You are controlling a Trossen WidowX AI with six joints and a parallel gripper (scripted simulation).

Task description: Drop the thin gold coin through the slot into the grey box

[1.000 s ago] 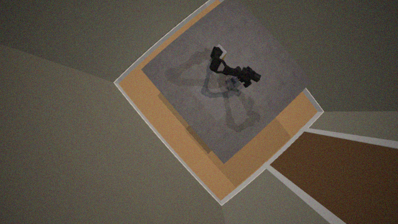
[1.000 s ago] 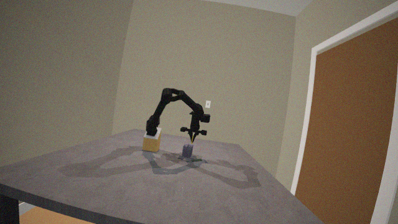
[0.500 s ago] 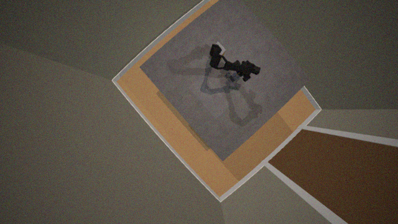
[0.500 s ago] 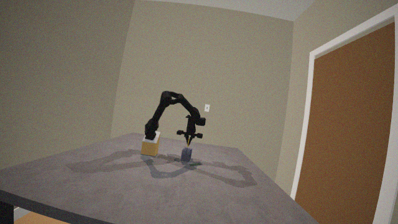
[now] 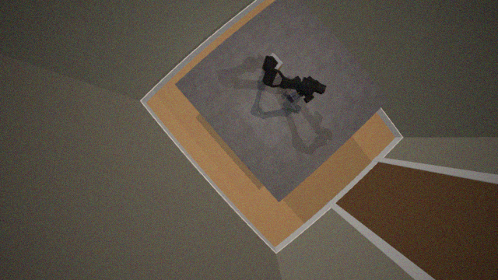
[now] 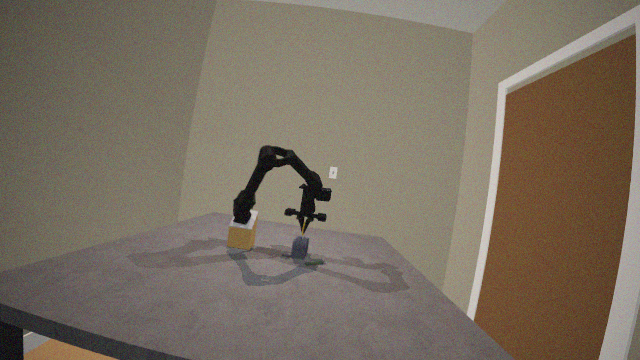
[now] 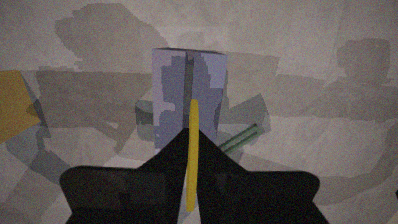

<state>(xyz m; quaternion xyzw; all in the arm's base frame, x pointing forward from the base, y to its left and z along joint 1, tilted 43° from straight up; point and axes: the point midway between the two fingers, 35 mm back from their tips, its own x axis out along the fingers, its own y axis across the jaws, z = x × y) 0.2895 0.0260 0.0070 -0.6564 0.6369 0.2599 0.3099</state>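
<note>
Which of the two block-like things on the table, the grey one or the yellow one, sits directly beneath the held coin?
The grey box: the coin in the gripper hangs over it; the yellow block bears the arm's base.

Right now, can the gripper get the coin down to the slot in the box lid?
Probably yes. The gripper is shut on the coin, edge-on and roughly in line with the slot in the grey box, above it. Nothing lies between them; the green holder sits off to the side.
</note>
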